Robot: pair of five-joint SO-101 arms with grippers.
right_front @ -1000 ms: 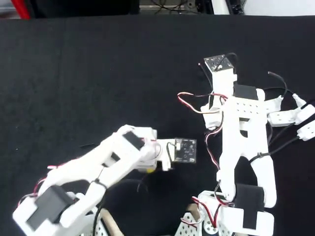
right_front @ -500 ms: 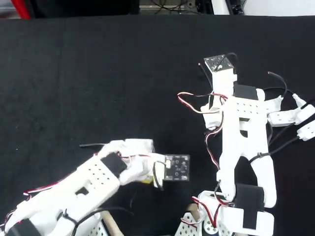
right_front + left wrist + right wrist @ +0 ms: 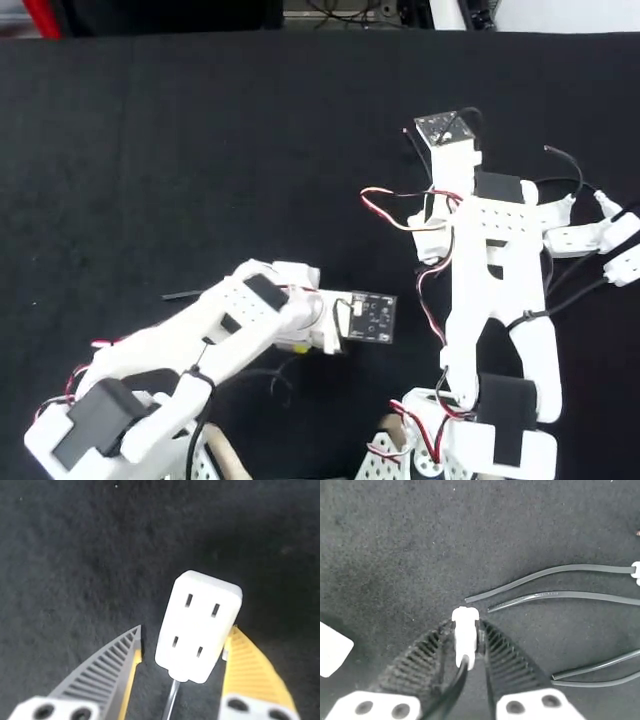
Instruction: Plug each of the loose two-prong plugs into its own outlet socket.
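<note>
my right fingers [image 3: 422, 662] pinch a small white two-prong plug [image 3: 465, 635]; my left fingers [image 3: 249, 667] stand wide, flanking a white four-slot outlet socket [image 3: 197, 625].

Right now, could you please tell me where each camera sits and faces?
High view: fixed above the black table, looking down; both arms show.
Left wrist view: on the left wrist, facing along the left gripper at the outlet block; its two fingers show.
Right wrist view: on the right wrist, facing along the right gripper, shut on a plug.
Shared: high and left wrist views both show the yellow finger.
</note>
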